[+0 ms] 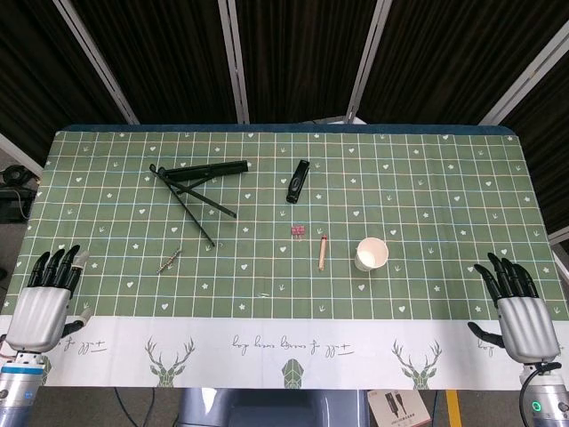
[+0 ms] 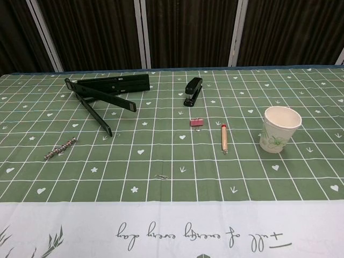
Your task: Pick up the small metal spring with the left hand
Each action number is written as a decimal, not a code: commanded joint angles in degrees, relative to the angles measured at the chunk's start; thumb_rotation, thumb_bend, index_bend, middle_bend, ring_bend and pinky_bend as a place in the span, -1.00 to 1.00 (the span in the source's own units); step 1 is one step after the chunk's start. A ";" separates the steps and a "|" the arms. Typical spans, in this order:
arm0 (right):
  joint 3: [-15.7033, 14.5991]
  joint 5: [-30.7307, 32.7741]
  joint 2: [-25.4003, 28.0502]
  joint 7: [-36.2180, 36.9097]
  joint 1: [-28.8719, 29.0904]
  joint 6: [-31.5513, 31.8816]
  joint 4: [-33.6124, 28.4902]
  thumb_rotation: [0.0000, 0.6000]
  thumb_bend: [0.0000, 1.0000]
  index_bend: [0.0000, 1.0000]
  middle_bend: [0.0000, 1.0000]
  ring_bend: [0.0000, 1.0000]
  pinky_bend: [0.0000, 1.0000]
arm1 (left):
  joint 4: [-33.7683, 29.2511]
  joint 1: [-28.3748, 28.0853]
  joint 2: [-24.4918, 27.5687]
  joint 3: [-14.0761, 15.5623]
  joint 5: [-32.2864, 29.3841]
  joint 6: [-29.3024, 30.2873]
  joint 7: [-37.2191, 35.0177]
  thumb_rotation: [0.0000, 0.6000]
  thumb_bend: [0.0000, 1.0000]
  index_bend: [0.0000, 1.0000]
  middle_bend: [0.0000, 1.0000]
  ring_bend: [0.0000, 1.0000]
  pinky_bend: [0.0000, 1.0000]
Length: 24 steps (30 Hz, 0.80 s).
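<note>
The small metal spring (image 1: 169, 261) (image 2: 60, 149) lies slanted on the green checked tablecloth, left of centre. My left hand (image 1: 49, 298) hovers at the table's near-left corner, fingers extended and apart, holding nothing, well to the left of and nearer than the spring. Over the near-right corner my right hand (image 1: 518, 307) is also spread and empty. Neither hand shows in the chest view.
An unfolded black stand (image 1: 196, 182) (image 2: 105, 94) lies behind the spring. Toward the middle are a black stapler (image 1: 298, 181) (image 2: 193, 91), a small pink clip (image 1: 298, 231) (image 2: 196, 123), a wooden stick (image 1: 324, 251) (image 2: 223, 138) and a tiny paperclip (image 2: 161, 176). A paper cup (image 1: 372, 254) (image 2: 279, 129) stands right.
</note>
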 commanded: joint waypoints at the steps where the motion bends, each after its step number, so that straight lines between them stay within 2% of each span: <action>1: -0.02 0.14 0.02 0.07 0.01 -0.17 -0.12 1.00 -0.88 -0.74 -1.00 -1.00 -0.83 | -0.12 0.17 0.04 -0.15 -0.24 -0.31 0.09 1.00 -0.65 -1.00 -1.00 -1.00 -1.00; 10: -0.16 -0.05 0.04 0.03 0.04 -0.28 -0.47 1.00 -0.88 -0.74 -1.00 -1.00 -0.83 | -0.91 0.08 -0.26 -1.14 -2.51 -2.03 0.48 1.00 -0.65 -1.00 -1.00 -1.00 -1.00; 24: -0.31 0.12 -0.01 0.18 0.19 -0.85 -0.81 1.00 -0.88 -0.74 -1.00 -1.00 -0.83 | -1.48 -1.86 -2.97 -5.03 -9.48 -5.85 3.63 1.00 -0.64 -1.00 -1.00 -1.00 -1.00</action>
